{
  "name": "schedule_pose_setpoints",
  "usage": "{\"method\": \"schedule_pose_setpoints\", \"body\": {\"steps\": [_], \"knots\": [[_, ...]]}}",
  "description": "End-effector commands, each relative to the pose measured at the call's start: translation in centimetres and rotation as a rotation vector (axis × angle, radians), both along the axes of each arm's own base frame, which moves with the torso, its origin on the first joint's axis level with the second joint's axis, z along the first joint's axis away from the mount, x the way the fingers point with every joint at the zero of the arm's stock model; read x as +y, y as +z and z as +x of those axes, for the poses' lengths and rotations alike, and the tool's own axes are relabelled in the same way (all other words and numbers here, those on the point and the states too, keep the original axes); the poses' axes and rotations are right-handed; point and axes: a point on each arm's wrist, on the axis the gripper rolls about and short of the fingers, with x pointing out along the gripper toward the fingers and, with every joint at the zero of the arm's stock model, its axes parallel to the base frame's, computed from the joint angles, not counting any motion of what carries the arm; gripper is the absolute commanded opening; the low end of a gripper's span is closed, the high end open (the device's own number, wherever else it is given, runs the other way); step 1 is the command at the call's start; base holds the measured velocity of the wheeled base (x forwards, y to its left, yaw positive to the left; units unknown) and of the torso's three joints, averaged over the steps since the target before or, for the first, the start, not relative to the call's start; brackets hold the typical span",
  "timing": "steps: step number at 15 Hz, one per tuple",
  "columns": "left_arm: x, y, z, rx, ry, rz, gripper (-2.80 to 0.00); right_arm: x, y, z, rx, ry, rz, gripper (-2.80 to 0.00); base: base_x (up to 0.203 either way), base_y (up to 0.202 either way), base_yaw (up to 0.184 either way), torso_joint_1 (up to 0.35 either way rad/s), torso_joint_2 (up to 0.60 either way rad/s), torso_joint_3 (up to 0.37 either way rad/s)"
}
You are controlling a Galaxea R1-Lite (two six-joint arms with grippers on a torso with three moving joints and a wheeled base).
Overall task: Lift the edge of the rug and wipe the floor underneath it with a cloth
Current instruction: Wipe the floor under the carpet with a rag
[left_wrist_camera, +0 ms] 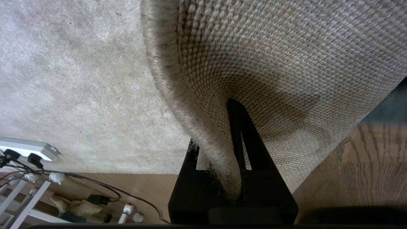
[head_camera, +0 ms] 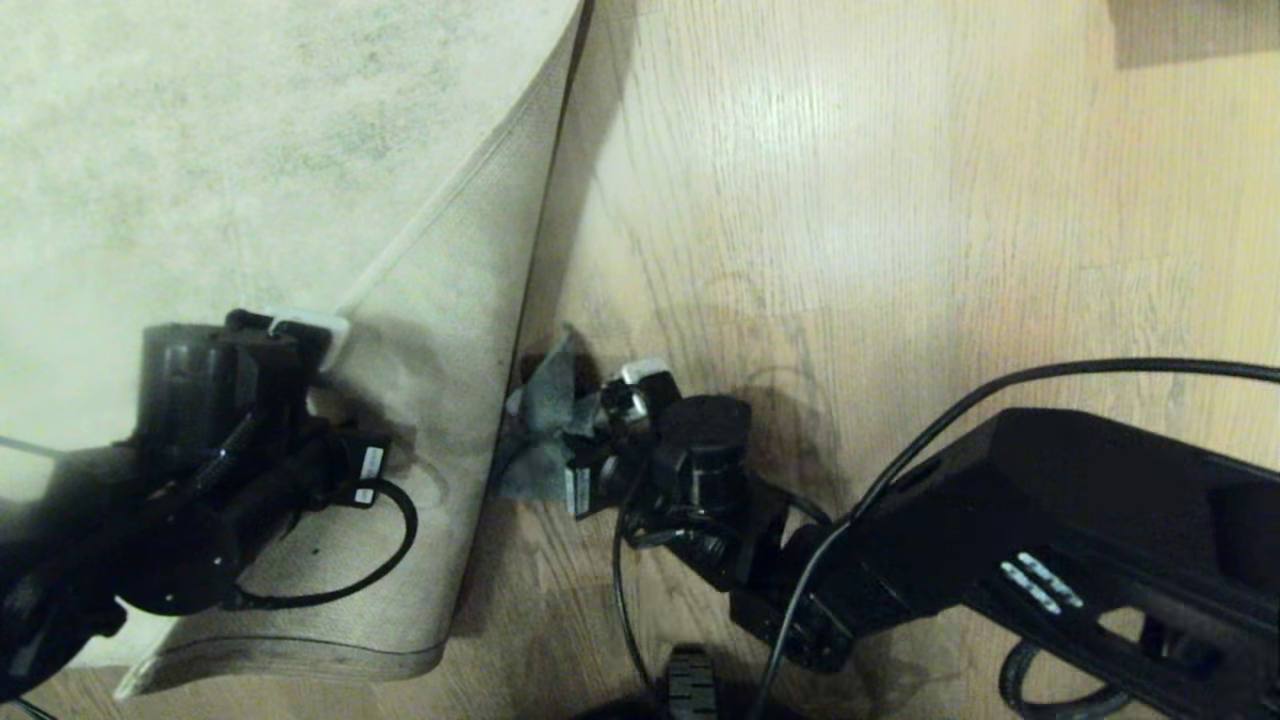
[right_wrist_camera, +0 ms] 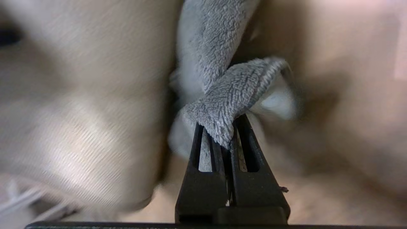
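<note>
The rug edge [head_camera: 545, 215] is folded up and back over the rug's own pile, so its tan woven backing [head_camera: 440, 420] faces upward and forms a slanted flap on the left of the scene. Its long axis runs from the far middle down toward the near left, and the fold faces toward the bare floor [head_camera: 850, 200] on the right. To my eye the rug is heavy and floppy rather than stiff: it curls over in a soft bend, so it wants a firm pinch right on the thick border, not further in on the weave. That is where the left gripper [left_wrist_camera: 233, 178] has it, clamped tight on the fuzzy rolled edge at the near left and holding the flap up off the planks. Just beside the foot of that flap, the cloth [head_camera: 545, 425] is a light, soft, plush thing, dark grey with a paler side showing, bunched and twisted. It will drag easily and give no resistance, though it may fold under itself. The right gripper [right_wrist_camera: 230, 140] is pinched shut on a corner of it, low at the near middle, with the cloth pushed up against the lifted backing where the uncovered wood begins. The wood-grain floor looks smooth with a slight sheen, so the cloth should slide readily.
</note>
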Motion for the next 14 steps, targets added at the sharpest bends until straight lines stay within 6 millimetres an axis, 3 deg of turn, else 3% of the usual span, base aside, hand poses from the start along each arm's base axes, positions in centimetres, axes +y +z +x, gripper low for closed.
{"method": "schedule_pose_setpoints", "body": {"steps": [1, 7, 11, 14], "knots": [[0.0, 0.0, 0.0, -0.001, 0.003, 0.003, -2.80, -1.1, 1.0, 2.2, -0.028, -0.054, 0.031, -2.80, 0.000, 0.000, 0.000, 0.000, 0.00, 0.000], [0.0, -0.3, -0.1, 0.006, 0.003, 0.003, -2.80, -3.8, 6.4, 2.4, -0.114, -0.098, 0.046, -2.80, 0.000, 0.000, 0.000, 0.000, 0.00, 0.000], [0.0, -0.5, -0.5, 0.012, -0.003, 0.004, -2.80, -6.1, 11.3, 0.7, -0.178, -0.115, 0.050, -2.80, 0.000, 0.000, 0.000, 0.000, 0.00, 0.000], [0.1, -0.4, -0.8, 0.007, -0.003, 0.002, -2.80, -8.3, 13.0, -1.5, -0.206, -0.121, 0.011, -2.80, 0.000, 0.000, 0.000, 0.000, 0.00, 0.000]]}}
